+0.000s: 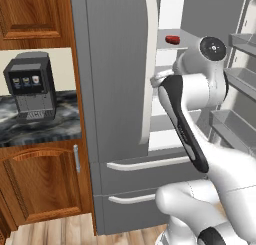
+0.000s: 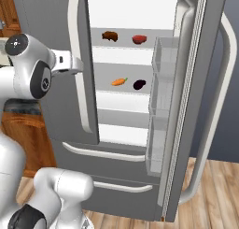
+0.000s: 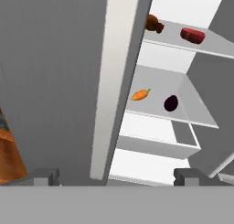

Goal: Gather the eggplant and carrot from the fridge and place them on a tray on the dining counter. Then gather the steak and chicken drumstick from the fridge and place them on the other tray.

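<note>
Straddling the fridge (image 2: 56,74) door's handle (image 3: 114,81), my pincer (image 3: 116,176) gapes empty (carrot (image 3: 140,94) and eggplant (image 3: 171,103) wait shelved together).

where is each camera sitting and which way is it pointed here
Left base view: behind the arm to its left, facing the fridge and a coffee machine; the white arm rises at lower right.
Right base view: behind the arm to its right, facing the open fridge; the arm rises at lower left.
Hand view: on the hand, looking past the open end effector along the shut door's white handle to the shelves.
Shared: right base and hand views both show the carrot, eggplant, steak and drumstick.
</note>
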